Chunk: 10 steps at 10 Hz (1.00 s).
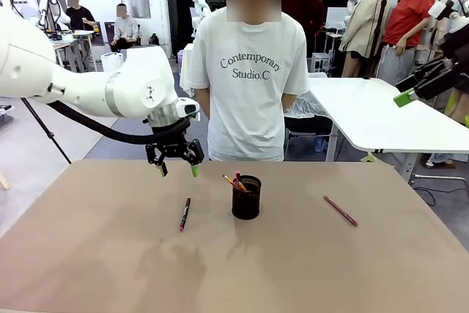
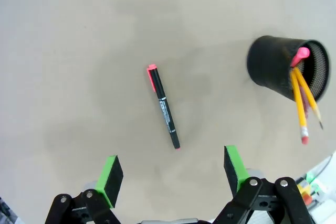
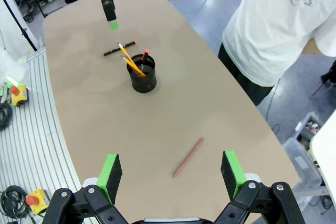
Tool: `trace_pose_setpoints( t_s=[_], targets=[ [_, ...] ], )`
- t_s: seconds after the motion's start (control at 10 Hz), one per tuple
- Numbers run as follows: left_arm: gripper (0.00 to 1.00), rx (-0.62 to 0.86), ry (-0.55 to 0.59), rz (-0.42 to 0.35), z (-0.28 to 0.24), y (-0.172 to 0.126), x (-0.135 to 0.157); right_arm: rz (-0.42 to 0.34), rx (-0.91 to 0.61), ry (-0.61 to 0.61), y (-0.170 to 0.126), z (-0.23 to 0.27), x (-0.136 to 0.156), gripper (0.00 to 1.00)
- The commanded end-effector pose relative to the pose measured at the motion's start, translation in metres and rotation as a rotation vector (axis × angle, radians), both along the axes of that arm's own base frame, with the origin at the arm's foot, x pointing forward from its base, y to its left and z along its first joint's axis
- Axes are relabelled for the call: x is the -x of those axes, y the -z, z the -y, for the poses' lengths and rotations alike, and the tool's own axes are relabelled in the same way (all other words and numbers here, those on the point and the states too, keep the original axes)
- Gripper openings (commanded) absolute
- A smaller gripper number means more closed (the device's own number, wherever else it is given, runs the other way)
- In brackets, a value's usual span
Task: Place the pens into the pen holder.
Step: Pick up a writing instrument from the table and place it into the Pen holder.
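The black mesh pen holder point(image 1: 246, 197) point(image 2: 286, 67) point(image 3: 143, 74) stands mid-table with yellow pencils and a pink-capped pen leaning in it. A black pen with red ends point(image 1: 185, 213) point(image 2: 163, 106) point(image 3: 119, 49) lies flat to its left. A pinkish-red pen point(image 1: 341, 210) point(image 3: 188, 157) lies to its right. My left gripper point(image 1: 176, 168) point(image 2: 173, 178) hangs open above the table, just behind the black pen, nothing between its green pads. My right gripper point(image 3: 173, 176) is open and raised high off the table's right side, looking down toward the pinkish-red pen.
A person in a white T-shirt point(image 1: 250, 78) stands at the far edge of the brown table point(image 1: 110, 269). A white table point(image 1: 381, 115) stands behind on the right. Open tabletop lies around both loose pens.
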<state>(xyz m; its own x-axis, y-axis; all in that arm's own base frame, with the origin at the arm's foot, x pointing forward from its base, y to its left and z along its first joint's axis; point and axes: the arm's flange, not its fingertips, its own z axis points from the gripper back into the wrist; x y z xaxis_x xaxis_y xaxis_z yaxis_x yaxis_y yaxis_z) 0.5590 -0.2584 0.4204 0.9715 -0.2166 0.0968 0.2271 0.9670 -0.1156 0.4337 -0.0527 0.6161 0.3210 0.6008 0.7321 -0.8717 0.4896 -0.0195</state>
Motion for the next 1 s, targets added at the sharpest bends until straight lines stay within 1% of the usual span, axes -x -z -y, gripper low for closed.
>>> trace_pose_setpoints(
  t_s=[0.0,0.1,0.2,0.3,0.5,0.6,0.7,0.9],
  targets=[
    [1.00,-0.088,0.014,0.012,0.014,0.020,0.013,0.007,-0.010,-0.001,-0.002,-0.001,0.001,1.00],
    [1.00,-0.102,0.007,0.038,0.018,0.031,0.013,0.007,-0.010,-0.001,-0.002,-0.001,0.001,1.00],
    [1.00,-0.122,-0.017,0.089,0.020,0.037,0.013,0.007,-0.010,-0.001,-0.002,-0.001,0.001,1.00],
    [1.00,-0.119,-0.034,0.093,0.023,0.043,0.014,0.007,-0.010,-0.001,-0.002,-0.001,0.001,1.00],
    [1.00,-0.126,-0.051,0.028,0.021,0.059,0.014,0.007,-0.010,-0.001,-0.002,-0.001,0.001,1.00],
    [1.00,-0.118,-0.047,0.034,0.017,0.059,0.009,0.007,-0.010,-0.001,-0.002,-0.001,0.001,1.00],
    [1.00,-0.114,-0.017,0.041,0.023,0.054,0.012,0.007,-0.010,-0.001,-0.002,-0.001,0.001,1.00],
    [1.00,-0.114,-0.017,0.041,0.023,0.054,0.012,0.007,-0.010,-0.001,-0.002,-0.001,0.001,1.00]
  ],
)
